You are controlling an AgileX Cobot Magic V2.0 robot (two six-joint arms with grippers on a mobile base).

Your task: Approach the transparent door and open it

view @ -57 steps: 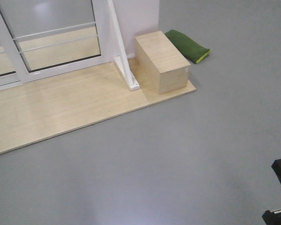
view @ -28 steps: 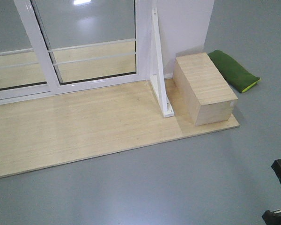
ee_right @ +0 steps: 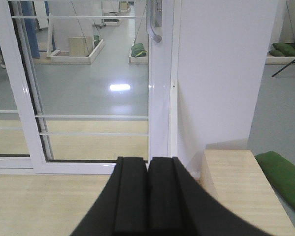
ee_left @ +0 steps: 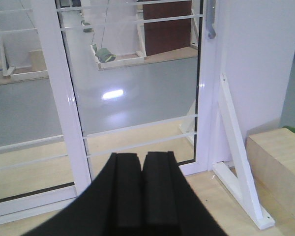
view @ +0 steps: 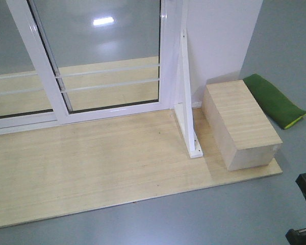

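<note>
The transparent door is a glass panel in a glossy white frame with four thin white bars across it, and it stands closed on the wooden platform. Its curved silver handle hangs on the right upright and also shows as the handle at the top of the left wrist view. My left gripper is shut and empty, well short of the door. My right gripper is also shut and empty, pointing at the door's right upright below the handle. Neither gripper touches anything.
A white diagonal brace stands right of the door against a white wall panel. A wooden box sits on the platform's right end, with a green cushion behind it. A similar barred panel lies left.
In the front view the door, platform and box have slid right and downward and grown larger, so I am nearer the door. Both grippers stay shut.
</note>
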